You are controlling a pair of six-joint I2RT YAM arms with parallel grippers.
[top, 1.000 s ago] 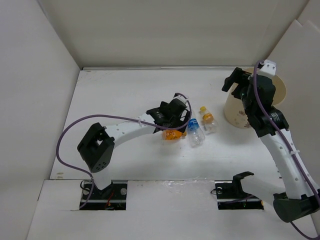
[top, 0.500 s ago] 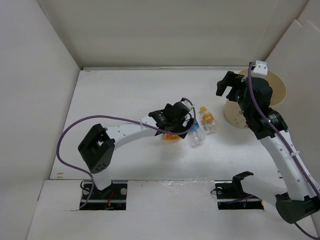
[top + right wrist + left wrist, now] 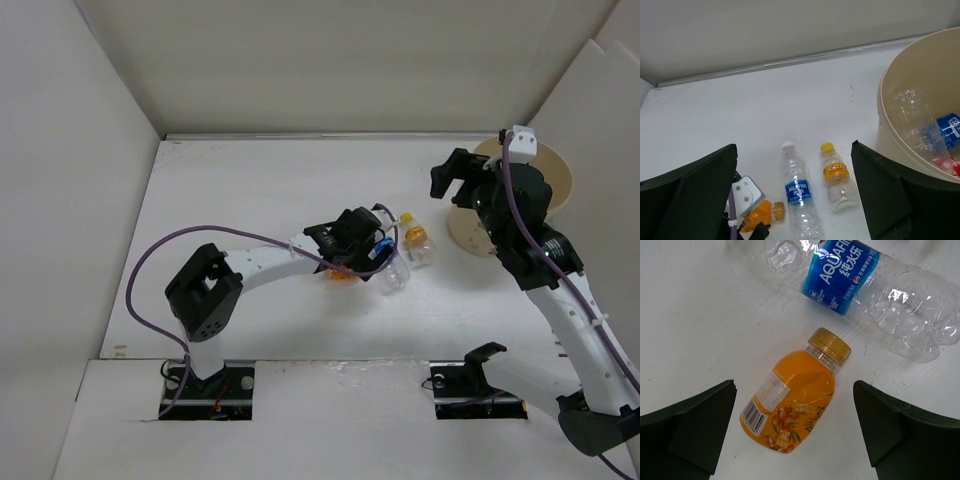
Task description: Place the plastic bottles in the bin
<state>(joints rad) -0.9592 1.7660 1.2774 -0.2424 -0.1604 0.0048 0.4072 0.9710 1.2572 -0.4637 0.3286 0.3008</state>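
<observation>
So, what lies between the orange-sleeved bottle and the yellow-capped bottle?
The blue-labelled bottle lies between the orange-sleeved bottle and the yellow-capped bottle; the right wrist view shows it.

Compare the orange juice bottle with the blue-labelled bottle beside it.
The orange juice bottle is short, squat and wrapped in an orange sleeve; the blue-labelled bottle is longer, clear and looks empty. The first has a gold cap, the second a white one. Both lie on their sides on the table.

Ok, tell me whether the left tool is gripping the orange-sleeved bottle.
No, the orange-sleeved bottle lies on the table between the left tool's open fingers, touching neither.
</observation>
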